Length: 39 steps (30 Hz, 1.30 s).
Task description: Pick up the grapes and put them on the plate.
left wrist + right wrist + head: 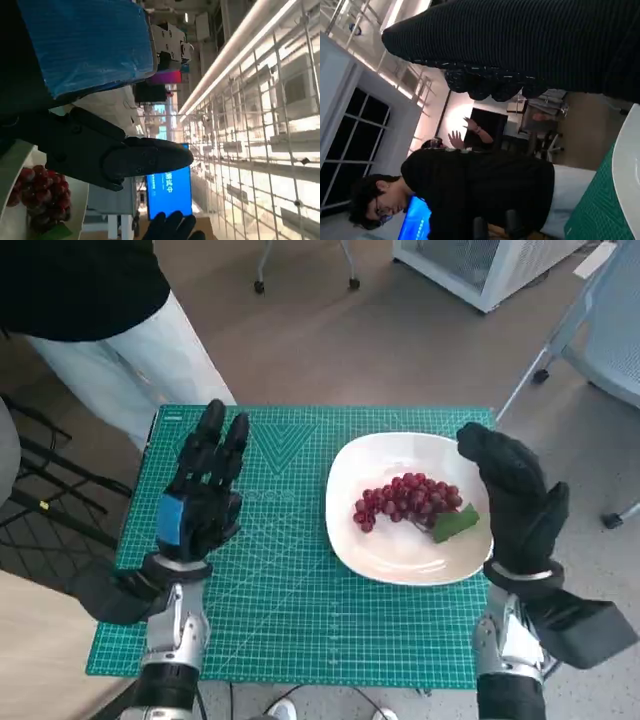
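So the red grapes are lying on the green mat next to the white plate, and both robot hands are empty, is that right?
Not quite. The grapes lie on the white plate itself, with a green leaf beside them, not on the green mat; the head view shows this. The rest holds: the left hand and the right hand both hold nothing.
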Each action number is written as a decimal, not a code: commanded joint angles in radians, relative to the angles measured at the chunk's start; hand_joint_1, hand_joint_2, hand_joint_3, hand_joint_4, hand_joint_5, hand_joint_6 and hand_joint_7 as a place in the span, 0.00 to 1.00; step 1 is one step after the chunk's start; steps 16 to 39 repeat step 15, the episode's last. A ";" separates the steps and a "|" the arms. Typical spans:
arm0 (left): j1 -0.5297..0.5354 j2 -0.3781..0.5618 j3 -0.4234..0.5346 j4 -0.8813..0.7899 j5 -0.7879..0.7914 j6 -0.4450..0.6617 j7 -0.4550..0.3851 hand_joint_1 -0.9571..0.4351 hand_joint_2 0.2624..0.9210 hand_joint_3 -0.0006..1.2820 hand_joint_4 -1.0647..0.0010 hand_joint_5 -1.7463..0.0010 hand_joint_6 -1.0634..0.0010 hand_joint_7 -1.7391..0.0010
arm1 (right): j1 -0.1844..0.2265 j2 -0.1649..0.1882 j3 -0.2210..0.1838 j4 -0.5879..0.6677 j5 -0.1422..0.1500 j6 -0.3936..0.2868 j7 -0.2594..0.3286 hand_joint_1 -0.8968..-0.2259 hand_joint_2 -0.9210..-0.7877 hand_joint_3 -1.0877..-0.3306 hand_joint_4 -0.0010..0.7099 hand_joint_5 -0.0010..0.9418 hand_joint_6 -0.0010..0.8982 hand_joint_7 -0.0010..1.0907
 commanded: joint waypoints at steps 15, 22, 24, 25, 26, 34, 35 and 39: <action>0.022 0.003 -0.014 -0.008 0.028 0.001 0.007 0.27 1.00 0.34 0.80 0.99 0.74 0.98 | 0.014 0.003 0.003 0.008 0.010 0.025 0.031 0.35 0.00 0.49 0.65 0.00 0.16 0.24; 0.022 0.003 -0.014 -0.008 0.028 0.001 0.007 0.27 1.00 0.34 0.80 0.99 0.74 0.98 | 0.014 0.003 0.003 0.008 0.010 0.025 0.031 0.35 0.00 0.49 0.65 0.00 0.16 0.24; 0.022 0.003 -0.014 -0.008 0.028 0.001 0.007 0.27 1.00 0.34 0.80 0.99 0.74 0.98 | 0.014 0.003 0.003 0.008 0.010 0.025 0.031 0.35 0.00 0.49 0.65 0.00 0.16 0.24; 0.022 0.003 -0.014 -0.008 0.028 0.001 0.007 0.27 1.00 0.34 0.80 0.99 0.74 0.98 | 0.014 0.003 0.003 0.008 0.010 0.025 0.031 0.35 0.00 0.49 0.65 0.00 0.16 0.24; 0.022 0.003 -0.014 -0.008 0.028 0.001 0.007 0.27 1.00 0.34 0.80 0.99 0.74 0.98 | 0.014 0.003 0.003 0.008 0.010 0.025 0.031 0.35 0.00 0.49 0.65 0.00 0.16 0.24; 0.022 0.003 -0.014 -0.008 0.028 0.001 0.007 0.27 1.00 0.34 0.80 0.99 0.74 0.98 | 0.014 0.003 0.003 0.008 0.010 0.025 0.031 0.35 0.00 0.49 0.65 0.00 0.16 0.24; 0.022 0.003 -0.014 -0.008 0.028 0.001 0.007 0.27 1.00 0.34 0.80 0.99 0.74 0.98 | 0.014 0.003 0.003 0.008 0.010 0.025 0.031 0.35 0.00 0.49 0.65 0.00 0.16 0.24; 0.022 0.003 -0.014 -0.008 0.028 0.001 0.007 0.27 1.00 0.34 0.80 0.99 0.74 0.98 | 0.014 0.003 0.003 0.008 0.010 0.025 0.031 0.35 0.00 0.49 0.65 0.00 0.16 0.24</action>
